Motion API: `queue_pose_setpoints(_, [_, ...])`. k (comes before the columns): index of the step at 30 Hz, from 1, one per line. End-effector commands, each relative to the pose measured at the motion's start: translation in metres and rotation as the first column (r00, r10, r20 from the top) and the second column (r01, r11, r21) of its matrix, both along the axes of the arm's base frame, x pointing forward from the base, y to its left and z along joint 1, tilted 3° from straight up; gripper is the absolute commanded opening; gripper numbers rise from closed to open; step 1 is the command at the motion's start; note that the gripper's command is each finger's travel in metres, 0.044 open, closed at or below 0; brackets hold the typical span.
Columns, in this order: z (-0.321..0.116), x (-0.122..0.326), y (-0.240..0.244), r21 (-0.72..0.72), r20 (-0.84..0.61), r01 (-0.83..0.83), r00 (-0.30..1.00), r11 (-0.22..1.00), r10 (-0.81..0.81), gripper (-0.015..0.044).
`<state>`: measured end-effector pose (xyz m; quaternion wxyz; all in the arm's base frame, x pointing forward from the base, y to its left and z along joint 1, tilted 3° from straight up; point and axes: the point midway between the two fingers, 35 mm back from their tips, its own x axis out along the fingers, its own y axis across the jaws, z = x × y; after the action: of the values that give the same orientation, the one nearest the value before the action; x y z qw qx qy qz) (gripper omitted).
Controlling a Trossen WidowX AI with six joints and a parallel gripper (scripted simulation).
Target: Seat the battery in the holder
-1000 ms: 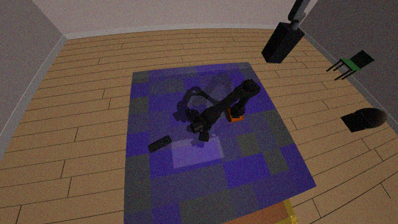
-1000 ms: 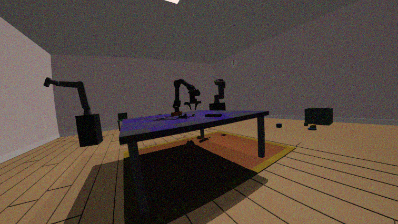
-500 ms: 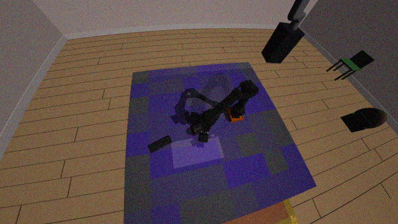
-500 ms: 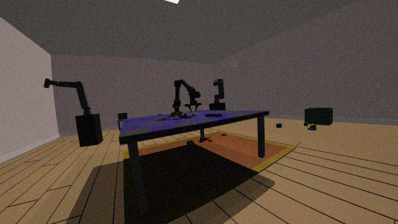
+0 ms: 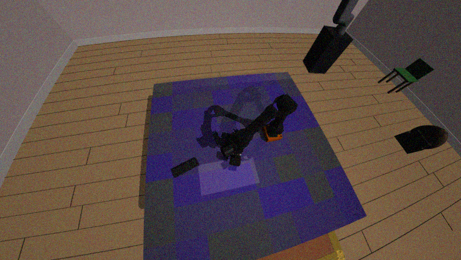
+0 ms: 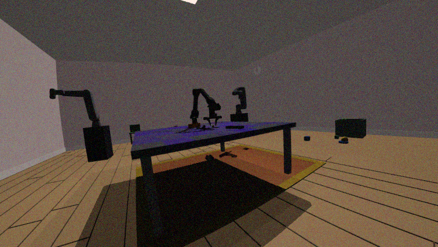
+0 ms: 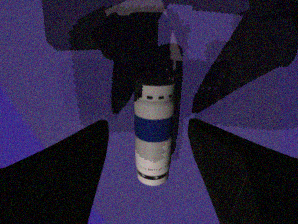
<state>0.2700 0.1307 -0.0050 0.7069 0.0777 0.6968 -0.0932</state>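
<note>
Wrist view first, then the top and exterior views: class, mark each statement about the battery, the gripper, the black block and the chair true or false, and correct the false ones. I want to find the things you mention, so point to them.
1. The battery (image 7: 153, 152) has a blue band around it. True.
2. The gripper (image 5: 231, 157) (image 6: 212, 124) (image 7: 148, 127) is shut on the battery. False: it is open, with a gap showing between the battery and each finger.
3. The black block (image 5: 185, 167) (image 6: 234, 127) lies on the table (image 5: 235, 206) (image 6: 214, 140). True.
4. The chair (image 5: 405, 74) (image 6: 134, 127) has a red seat. False: its seat is green.
</note>
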Motion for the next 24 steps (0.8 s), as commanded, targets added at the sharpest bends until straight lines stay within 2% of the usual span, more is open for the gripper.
queue_pose_setpoints(1, [-0.007,-0.004,-0.002,-0.006,-0.018,0.003,1.000,1.000,-0.003,0.0230])
queue_pose_setpoints(5, [-0.007,-0.004,-0.002,-0.006,-0.018,0.003,1.000,1.000,-0.003,0.0125])
queue_pose_setpoints(13, [-0.007,-0.004,-0.002,-0.006,-0.018,0.003,1.000,1.000,-0.003,0.0071])
queue_pose_setpoints(18, [-0.005,-0.004,-0.002,-0.006,-0.018,0.003,1.000,1.000,-0.003,0.0068])
queue_pose_setpoints(24, [0.042,-0.004,0.000,-0.006,-0.017,0.003,1.000,1.000,-0.003,0.0068])
